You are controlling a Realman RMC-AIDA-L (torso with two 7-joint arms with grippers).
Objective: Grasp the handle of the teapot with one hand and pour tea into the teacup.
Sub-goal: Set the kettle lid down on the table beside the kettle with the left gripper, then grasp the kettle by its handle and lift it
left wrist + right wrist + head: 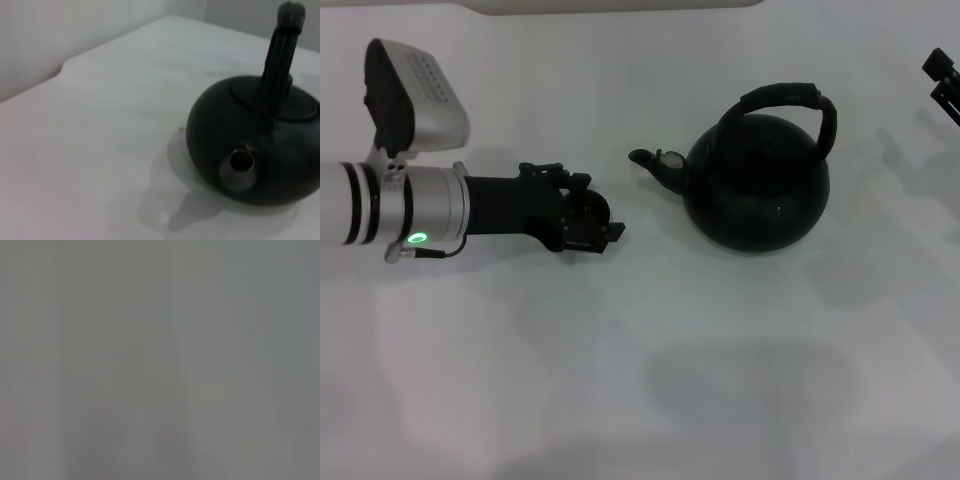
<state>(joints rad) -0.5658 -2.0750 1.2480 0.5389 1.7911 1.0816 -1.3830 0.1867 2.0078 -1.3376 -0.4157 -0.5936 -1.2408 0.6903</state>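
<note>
The round matte black teapot (760,195) stands on the white table, right of centre, its spout (655,165) pointing left. Its arched black handle (790,95) rises free over the body. My left gripper (592,222) lies low over the table just left of the spout, open around a small round dark thing that looks like the teacup (586,212). The left wrist view shows the teapot (260,135), its handle (282,55) and its spout mouth (240,167) close up. My right gripper (940,85) shows only at the far right edge, open, well apart from the handle.
The white table (620,380) spreads in front of the teapot and the left arm. Its far edge and a corner show in the left wrist view (62,70). The right wrist view shows only flat grey.
</note>
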